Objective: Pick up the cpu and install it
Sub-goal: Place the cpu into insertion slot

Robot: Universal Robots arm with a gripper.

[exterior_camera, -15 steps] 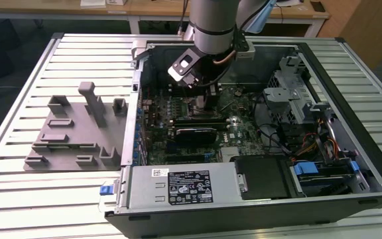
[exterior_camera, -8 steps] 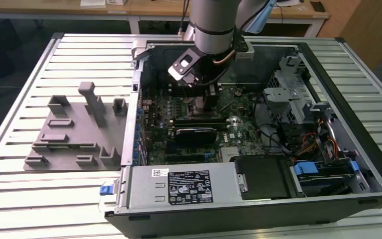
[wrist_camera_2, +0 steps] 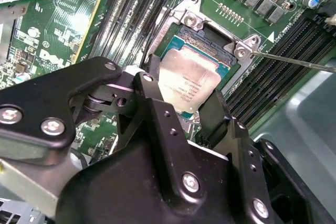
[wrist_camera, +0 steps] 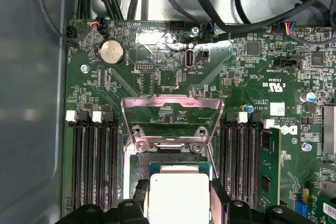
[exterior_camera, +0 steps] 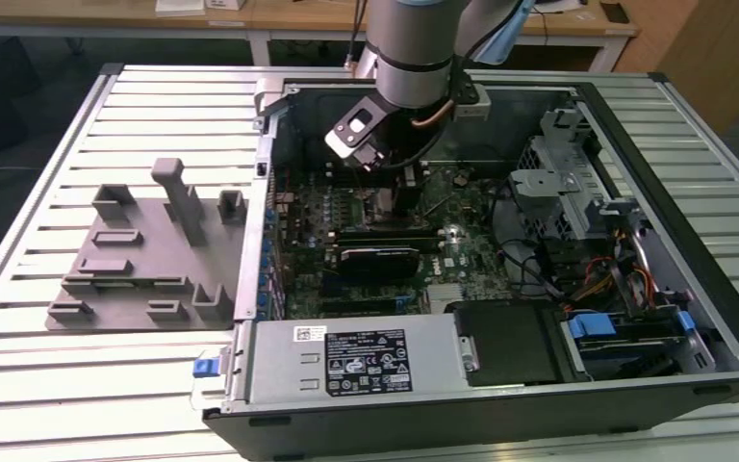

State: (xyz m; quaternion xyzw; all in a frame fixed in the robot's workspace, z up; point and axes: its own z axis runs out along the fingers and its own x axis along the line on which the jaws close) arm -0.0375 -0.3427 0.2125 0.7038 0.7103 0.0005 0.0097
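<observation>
The cpu (wrist_camera_2: pixel 190 77) shows its silver-grey top with a green edge and sits at the open socket (wrist_camera_2: pixel 209 34) on the green motherboard (wrist_camera: pixel 236 72). My gripper (wrist_camera_2: pixel 184 98) is lowered over it. One black finger (wrist_camera_2: pixel 152 80) is against one side of the chip and the other finger (wrist_camera_2: pixel 214 109) against the opposite side, so it is shut on the cpu. In the first wrist view the cpu (wrist_camera: pixel 178 195) lies between the fingers, just in front of the raised metal load plate (wrist_camera: pixel 170 111). In the exterior view the gripper (exterior_camera: pixel 404 204) reaches down into the computer case (exterior_camera: pixel 498 423).
Memory slots (wrist_camera: pixel 94 166) flank the socket, and a memory stick (wrist_camera: pixel 268 163) stands in one. A thin socket lever (wrist_camera_2: pixel 296 60) sticks out sideways. A drive cage (exterior_camera: pixel 575 188), cables (exterior_camera: pixel 607 279) and power supply (exterior_camera: pixel 344 358) crowd the case. A grey fixture (exterior_camera: pixel 139 255) lies on the slatted table.
</observation>
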